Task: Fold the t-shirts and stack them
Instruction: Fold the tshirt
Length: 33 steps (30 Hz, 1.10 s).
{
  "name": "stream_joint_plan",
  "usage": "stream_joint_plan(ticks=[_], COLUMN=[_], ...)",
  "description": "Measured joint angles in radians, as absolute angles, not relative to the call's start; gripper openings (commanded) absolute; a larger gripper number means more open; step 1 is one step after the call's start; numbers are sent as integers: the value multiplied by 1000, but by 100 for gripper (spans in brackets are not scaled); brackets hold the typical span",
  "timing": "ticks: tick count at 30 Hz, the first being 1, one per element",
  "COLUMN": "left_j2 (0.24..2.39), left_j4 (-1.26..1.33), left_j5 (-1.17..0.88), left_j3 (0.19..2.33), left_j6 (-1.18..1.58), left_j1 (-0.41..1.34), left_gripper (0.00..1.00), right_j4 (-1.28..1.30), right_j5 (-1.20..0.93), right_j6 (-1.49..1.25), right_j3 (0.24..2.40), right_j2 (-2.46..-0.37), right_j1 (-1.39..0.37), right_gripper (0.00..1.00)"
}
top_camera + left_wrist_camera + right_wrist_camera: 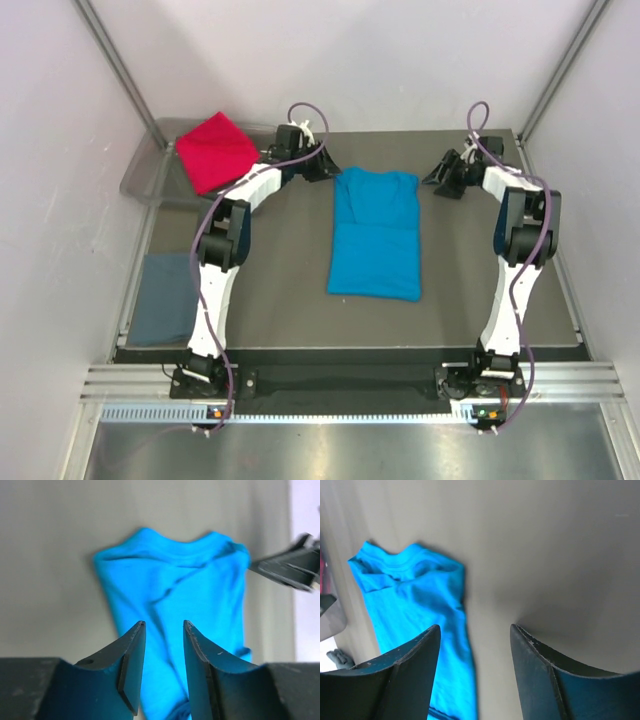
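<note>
Your left gripper [164, 625] is hovering with its jaws apart and nothing between them, and the turquoise t-shirt [170, 580] is lying flat below and ahead of its fingertips. Your right gripper [475, 627] is holding its jaws wider apart, also empty, with that shirt ahead to its left. The top view is showing you the red t-shirt [215, 150] resting on the tray [140, 182] behind your left gripper, and the grey-blue t-shirt [165, 295] lying well back beside that arm.
</note>
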State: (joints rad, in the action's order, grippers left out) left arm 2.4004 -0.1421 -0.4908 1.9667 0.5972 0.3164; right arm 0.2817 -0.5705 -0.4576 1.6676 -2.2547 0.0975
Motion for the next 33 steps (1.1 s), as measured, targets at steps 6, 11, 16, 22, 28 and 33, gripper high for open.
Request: stream_joint_plan(ticks=[6,11,16,22,28,33], left_j2=[2473,2555,2577,2578,2572,2560], left_j4=[-38,-7,9,9,19,9], left_j5=[-572,-572,-583,-583,-570,-544], left_j3=[2009,2038,2050,2046,2017,2006], left_j6=[648,681,709,714,713,704], left_j1=[335,347,349,357,373,375], left_gripper=[43,44,41,26,12,0], right_j4=[282,277,279,279,283,282], right_j5=[-586,-609,-616,-619,-622,-632], right_j6=[-438,-438,-438,-438,-438,-439], right_j3=[1631,1610,1610,1610,1610,1603], right_j2=[-2233,-2223,-2223,-2223,-2223,-2223], right_j1=[114,113,113,113,113,113], right_gripper=[59,59,58,58,57,57])
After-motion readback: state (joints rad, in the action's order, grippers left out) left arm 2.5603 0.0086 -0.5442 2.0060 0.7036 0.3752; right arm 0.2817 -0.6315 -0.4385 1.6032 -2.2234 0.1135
